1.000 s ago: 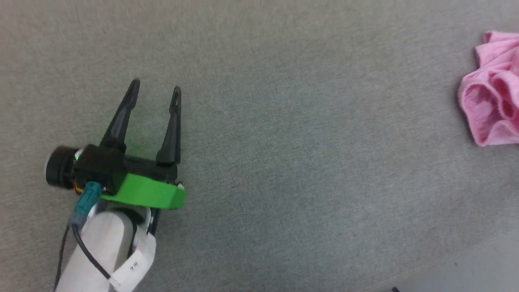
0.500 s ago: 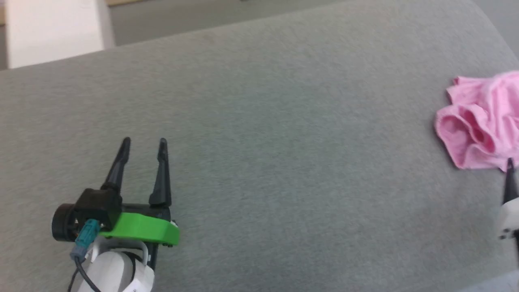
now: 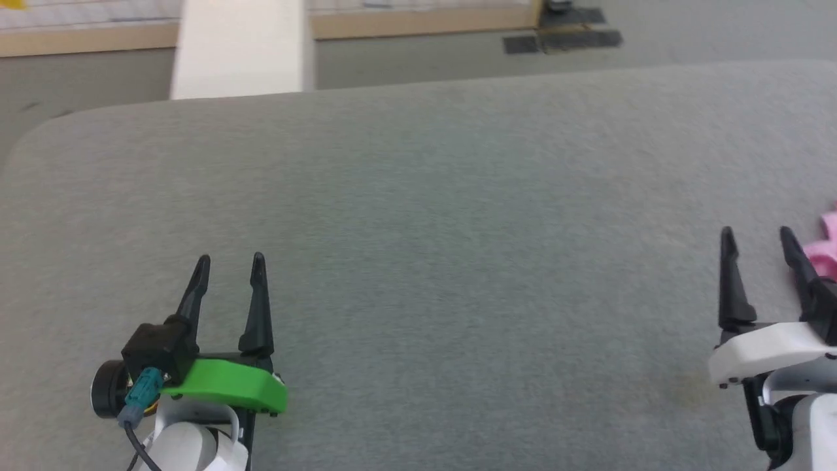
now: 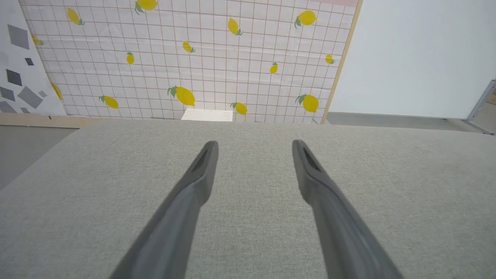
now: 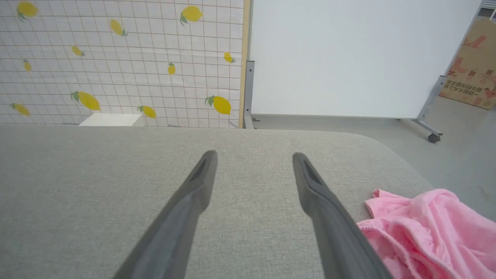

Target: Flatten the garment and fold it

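The pink garment lies bunched and wrinkled on the grey table, to the right of my right gripper's fingers in the right wrist view. In the head view just a pink corner of the garment peeks in at the right edge, behind my right gripper. That gripper is open and holds nothing. My left gripper hovers open over bare cloth at the lower left, far from the garment. The left gripper has nothing between its fingers.
The grey fabric table has a rounded far edge with floor beyond. A white block stands behind it. A lemon-patterned wall panel, a whiteboard on wheels and a cardboard box stand at the back.
The head camera has tilted up and swung left, so the table's far edge appears and the garment slides to the right edge. My right gripper has come into view.
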